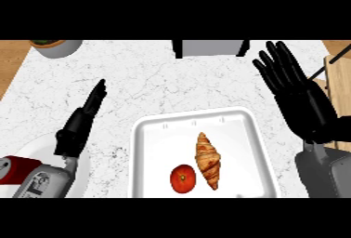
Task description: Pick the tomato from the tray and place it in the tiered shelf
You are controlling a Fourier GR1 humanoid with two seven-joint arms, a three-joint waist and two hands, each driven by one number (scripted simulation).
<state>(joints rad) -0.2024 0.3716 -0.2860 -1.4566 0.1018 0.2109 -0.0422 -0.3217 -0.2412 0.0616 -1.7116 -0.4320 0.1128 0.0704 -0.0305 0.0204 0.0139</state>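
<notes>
The tomato [182,178] lies in the white tray [152,139], in its lower part, just beside the croissant [208,160] and perhaps touching it. Both robot hands are away from it. The right robot hand [298,97] is above the worktop [158,83] to the right of the tray, its fingers straight and spread apart, holding nothing. The left robot hand [81,122] is seen edge-on at the left of the tray, fingers straight and together, also holding nothing.

I think the main risk is the croissant: it is so near the tomato that fingers coming from the right may push it or catch it together with the tomato. The tomato is round and can roll away on the smooth tray floor if it is touched from one side only.

The worktop is white marble with grey veins. A wooden structure [337,79], maybe the tiered shelf, shows at the right edge. A plate [34,148] lies under the left forearm, a pot [56,46] stands at top left, and a red can [17,168] is at the lower left.
</notes>
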